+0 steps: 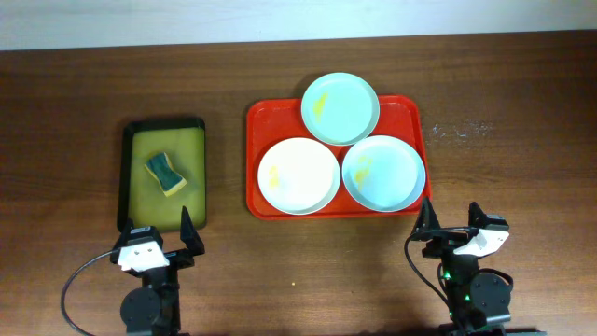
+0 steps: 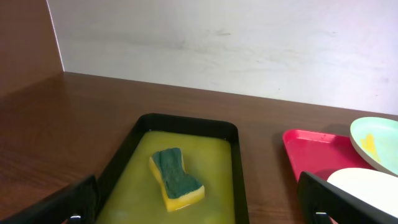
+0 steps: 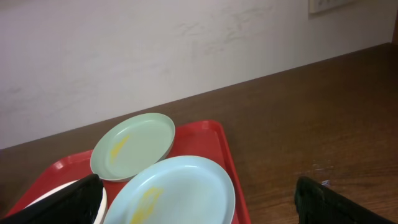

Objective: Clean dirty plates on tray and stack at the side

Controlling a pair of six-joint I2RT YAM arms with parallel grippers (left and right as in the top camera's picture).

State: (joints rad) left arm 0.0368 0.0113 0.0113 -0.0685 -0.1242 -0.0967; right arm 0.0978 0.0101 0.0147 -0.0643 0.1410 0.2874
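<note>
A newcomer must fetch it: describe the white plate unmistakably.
Find the red tray on the table. Of the three on it, the white plate is the one nearest the black tray. The other two plates are pale blue-green; it alone is white.

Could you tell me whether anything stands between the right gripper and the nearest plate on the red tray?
Nothing visible does. The right gripper, open, sits in front of the pale blue plate; only bare table and the red tray's low rim lie between them.
</note>
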